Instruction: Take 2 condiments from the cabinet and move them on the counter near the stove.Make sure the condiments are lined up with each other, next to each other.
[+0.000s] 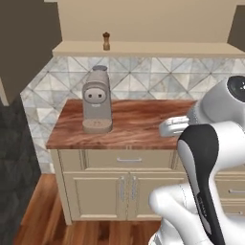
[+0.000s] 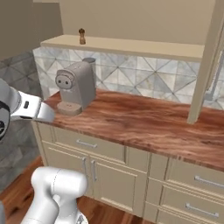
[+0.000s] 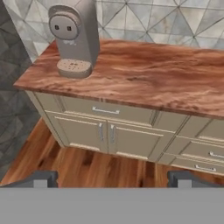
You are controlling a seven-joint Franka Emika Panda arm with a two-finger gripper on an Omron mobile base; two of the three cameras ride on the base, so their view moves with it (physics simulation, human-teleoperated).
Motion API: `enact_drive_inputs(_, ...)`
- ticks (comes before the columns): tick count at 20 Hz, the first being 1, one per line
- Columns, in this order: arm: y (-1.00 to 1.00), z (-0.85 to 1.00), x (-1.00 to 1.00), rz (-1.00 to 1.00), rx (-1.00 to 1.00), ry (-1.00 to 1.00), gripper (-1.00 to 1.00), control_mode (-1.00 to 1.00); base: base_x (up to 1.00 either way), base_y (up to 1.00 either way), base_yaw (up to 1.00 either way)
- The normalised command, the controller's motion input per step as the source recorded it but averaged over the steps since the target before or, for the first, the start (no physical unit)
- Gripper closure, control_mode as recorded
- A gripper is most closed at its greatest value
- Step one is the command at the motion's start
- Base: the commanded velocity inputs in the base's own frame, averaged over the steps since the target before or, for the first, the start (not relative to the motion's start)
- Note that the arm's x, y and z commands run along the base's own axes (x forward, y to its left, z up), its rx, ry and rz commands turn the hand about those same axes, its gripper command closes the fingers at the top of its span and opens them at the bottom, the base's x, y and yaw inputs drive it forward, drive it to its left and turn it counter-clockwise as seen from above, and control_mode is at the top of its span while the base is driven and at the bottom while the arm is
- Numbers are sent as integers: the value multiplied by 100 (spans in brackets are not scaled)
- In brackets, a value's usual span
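Left to right. The brown pepper mill (image 1: 106,41) stands upright on the open wall cabinet's shelf board (image 1: 143,49), above and just right of the grey-beige coffee machine (image 1: 97,99), which sits at the left end of the wood-grain counter (image 1: 139,125). Further right, the counter runs bare over cream drawers (image 2: 87,144). In the hand view the gripper (image 3: 113,178) hangs low before the drawers, its fingertips (image 3: 43,178) well apart and holding nothing. Judged progress: no condiment has reached the counter; both transfers and the alignment remain. The pale shaker and the stove cannot be located here.
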Motion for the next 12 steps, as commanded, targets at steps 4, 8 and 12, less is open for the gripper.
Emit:
enact_drive_inputs(4, 0, 0, 0, 0, 0, 0, -100, 100, 37, 40, -27)
enact_drive_inputs(8, 0, 0, 0, 0, 0, 0, -100, 100, 42, 61, -24)
enact_drive_inputs(12, 0, 0, 0, 0, 0, 0, -100, 100, 32, 81, -13)
